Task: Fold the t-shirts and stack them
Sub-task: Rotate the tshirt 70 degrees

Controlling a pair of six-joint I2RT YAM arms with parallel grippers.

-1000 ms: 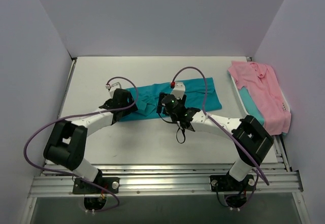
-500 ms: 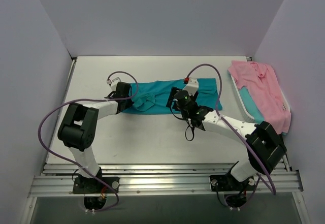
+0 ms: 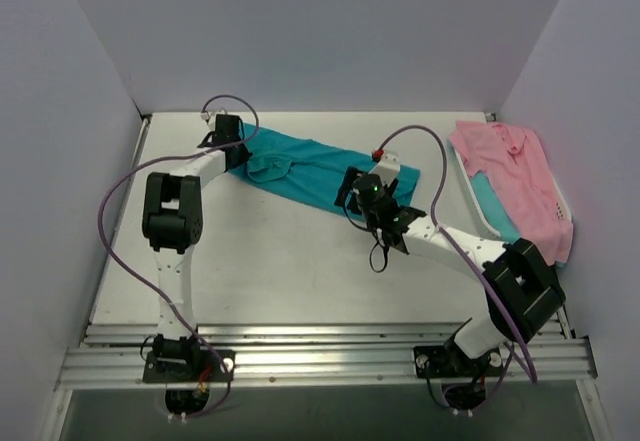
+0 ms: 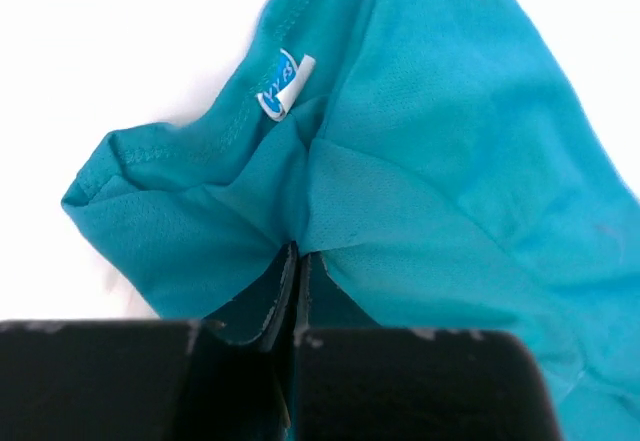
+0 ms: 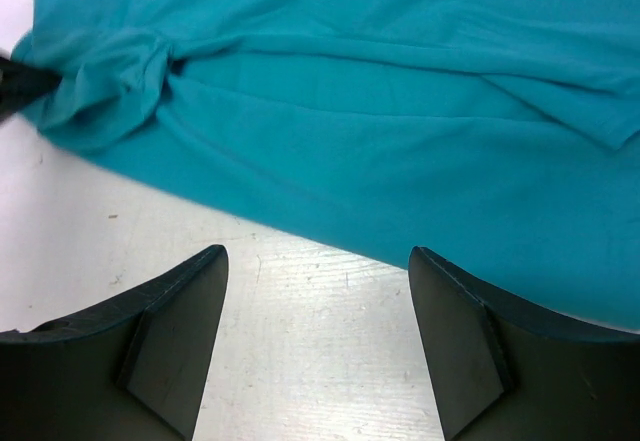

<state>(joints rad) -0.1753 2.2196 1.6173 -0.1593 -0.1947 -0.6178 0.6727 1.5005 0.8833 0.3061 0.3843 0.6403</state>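
A teal t-shirt [image 3: 320, 166] lies stretched in a slant across the far middle of the table. Its left end is bunched, with a small blue-white tag [image 4: 280, 83] showing. My left gripper [image 3: 237, 151] is at that far-left end, shut on a pinch of the teal fabric [image 4: 297, 251]. My right gripper [image 3: 352, 187] hovers open at the shirt's near edge; only bare table shows between its fingers [image 5: 315, 253], and the teal cloth [image 5: 350, 111] lies just beyond them. A pink collared t-shirt [image 3: 512, 176] lies at the right over another teal one [image 3: 492, 204].
The pink and teal shirts rest on a white tray [image 3: 468, 186] by the right wall. Grey walls close in the table on the left, back and right. Purple cables loop above both arms. A metal rail [image 3: 320, 346] runs along the near edge.
My left gripper shut on the shirt's left end and pulled it toward the far left corner, leaving the shirt slanted. My right gripper shifted slightly right and stayed open.
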